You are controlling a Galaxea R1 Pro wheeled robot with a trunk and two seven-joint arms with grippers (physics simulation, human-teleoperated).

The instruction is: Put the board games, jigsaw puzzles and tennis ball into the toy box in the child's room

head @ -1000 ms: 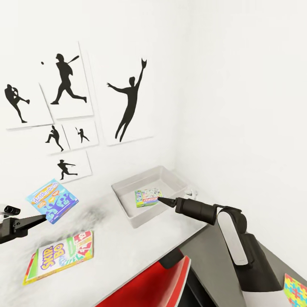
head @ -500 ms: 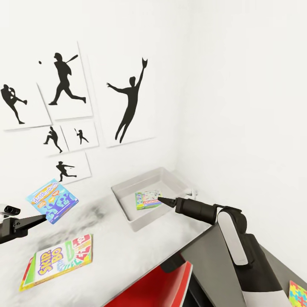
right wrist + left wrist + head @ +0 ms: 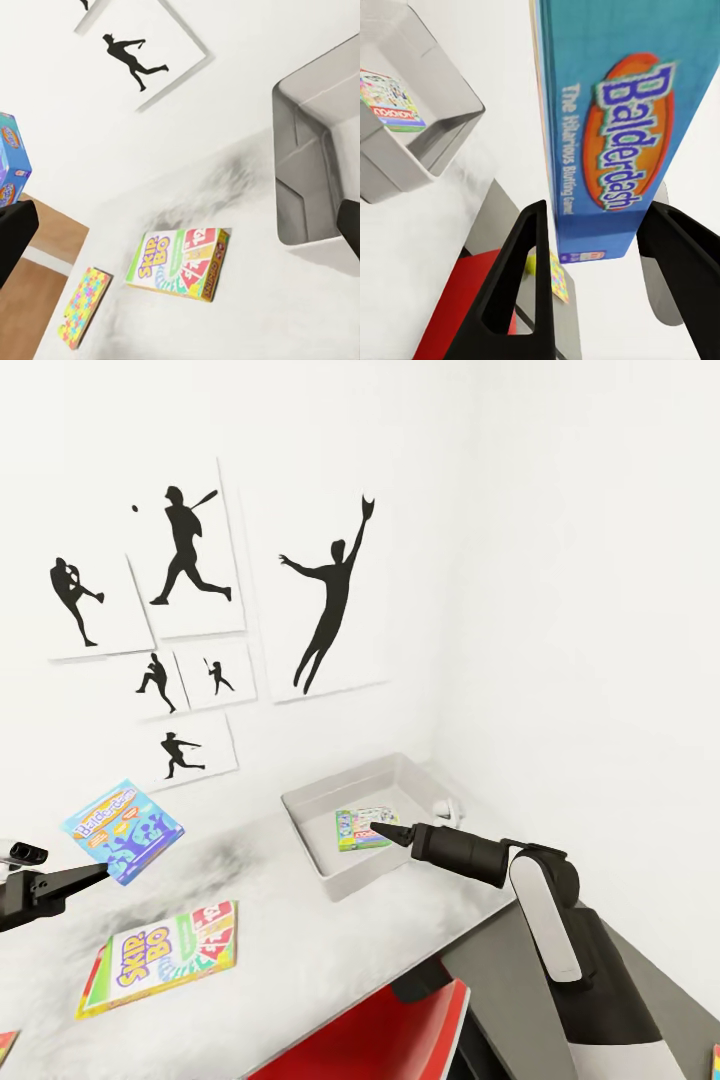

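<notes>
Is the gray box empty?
No. The toy box already has one green-edged game lying flat on its bottom.

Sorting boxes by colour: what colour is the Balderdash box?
Blue, with an orange logo oval: Balderdash box, clearest in the left wrist view.
</notes>
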